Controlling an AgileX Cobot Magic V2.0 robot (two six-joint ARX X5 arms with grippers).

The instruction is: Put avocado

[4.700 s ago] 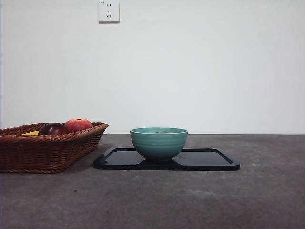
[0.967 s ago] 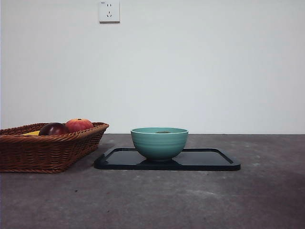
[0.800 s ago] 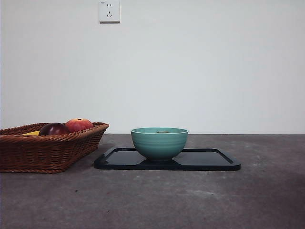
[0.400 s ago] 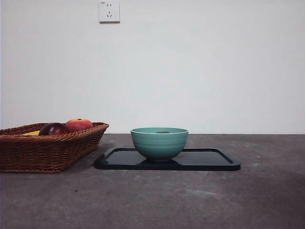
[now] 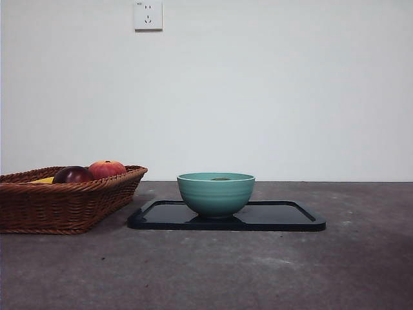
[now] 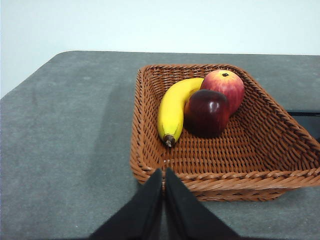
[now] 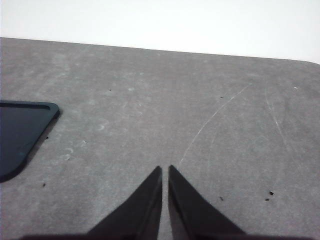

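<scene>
With a dark sliver of avocado [image 5: 221, 179] showing inside the teal bowl [image 5: 215, 194], placing looks finished; left gripper [image 6: 163, 176] and right gripper [image 7: 165, 172], both closed and empty, need only wait.

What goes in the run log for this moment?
left tool: shut, near basket | right tool: shut, over bare table | avocado: in bowl on tray

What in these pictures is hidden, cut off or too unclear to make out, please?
- Avocado: front view shows only a dark sliver above the rim of the bowl; the bowl's wall hides the rest.
- Banana: front view, mostly behind the wall of the basket.
- Tray: right wrist view, cut off by the picture's edge.
- Left gripper and right gripper: out of the front view.
</scene>
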